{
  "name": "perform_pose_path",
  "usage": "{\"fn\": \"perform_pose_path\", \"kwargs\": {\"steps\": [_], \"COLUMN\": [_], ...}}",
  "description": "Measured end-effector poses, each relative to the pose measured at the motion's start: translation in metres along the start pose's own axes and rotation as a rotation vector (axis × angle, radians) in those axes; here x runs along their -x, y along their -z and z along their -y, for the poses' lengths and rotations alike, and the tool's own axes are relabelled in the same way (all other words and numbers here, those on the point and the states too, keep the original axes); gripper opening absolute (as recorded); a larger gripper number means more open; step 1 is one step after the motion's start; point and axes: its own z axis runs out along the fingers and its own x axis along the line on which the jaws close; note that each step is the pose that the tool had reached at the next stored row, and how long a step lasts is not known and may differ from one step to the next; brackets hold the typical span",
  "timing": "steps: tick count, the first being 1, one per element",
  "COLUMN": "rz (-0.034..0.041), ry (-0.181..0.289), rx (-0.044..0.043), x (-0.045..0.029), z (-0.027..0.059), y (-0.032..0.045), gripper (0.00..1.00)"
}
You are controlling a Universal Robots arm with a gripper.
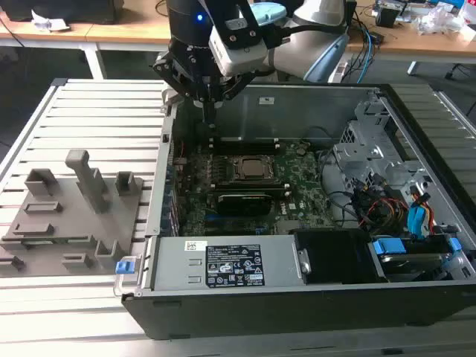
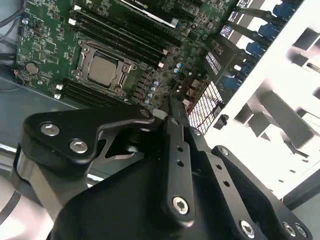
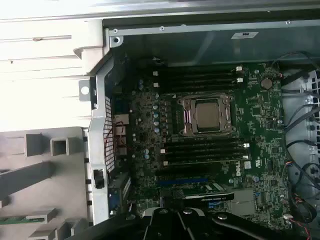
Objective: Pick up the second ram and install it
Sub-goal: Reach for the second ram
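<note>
The second ram (image 3: 18, 219), a narrow green stick, lies in a slot of the grey holder blocks (image 3: 45, 170) beside the computer case in the first wrist view. My gripper (image 1: 211, 119) hangs over the far corner of the open case on the exterior view's left, above the motherboard (image 1: 297, 175). Its fingers are shut, tips together, with nothing between them. The tips (image 2: 172, 102) point at the board's edge near the case wall. The dark memory slots (image 3: 200, 150) run along both sides of the CPU socket (image 3: 207, 115). The gripper's body (image 3: 176, 215) sits at the picture's edge.
The grey holder blocks (image 1: 74, 208) stand on the slatted table on the exterior view's left, outside the case wall (image 1: 160, 193). Inside the case are a power supply (image 1: 230, 264), drive cage (image 1: 379, 141) and loose cables (image 1: 372, 208). A graphics card (image 1: 242, 202) lies near the socket.
</note>
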Motion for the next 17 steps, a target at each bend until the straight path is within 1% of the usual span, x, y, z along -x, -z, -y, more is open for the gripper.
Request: {"fn": "perform_pose_path", "kwargs": {"steps": [1, 2, 6, 7, 8, 11, 15, 16, 17], "rz": [0.0, -0.0001, 0.0006, 0.0006, 0.0007, 0.0007, 0.0007, 0.0006, 0.0006], "ry": [0.0, 0.0, 0.0, 0.0, 0.0, 0.0, 0.0, 0.0, 0.0], "rx": [0.0001, -0.0001, 0.0, 0.0, 0.0001, 0.0, 0.0001, 0.0001, 0.0001], "x": [-0.0003, -0.0026, -0.0308, -0.0366, -0.04, -0.0598, -0.0796, -0.0829, -0.0883], "z": [0.0, 0.0002, 0.0023, 0.0027, 0.003, 0.0045, 0.0059, 0.0062, 0.0066], "y": [0.0, 0.0001, 0.0009, 0.001, 0.001, 0.0015, 0.0018, 0.0019, 0.002], "gripper": [0.11, 0.11, 0.11, 0.11, 0.11, 0.11, 0.11, 0.11, 0.11]}}
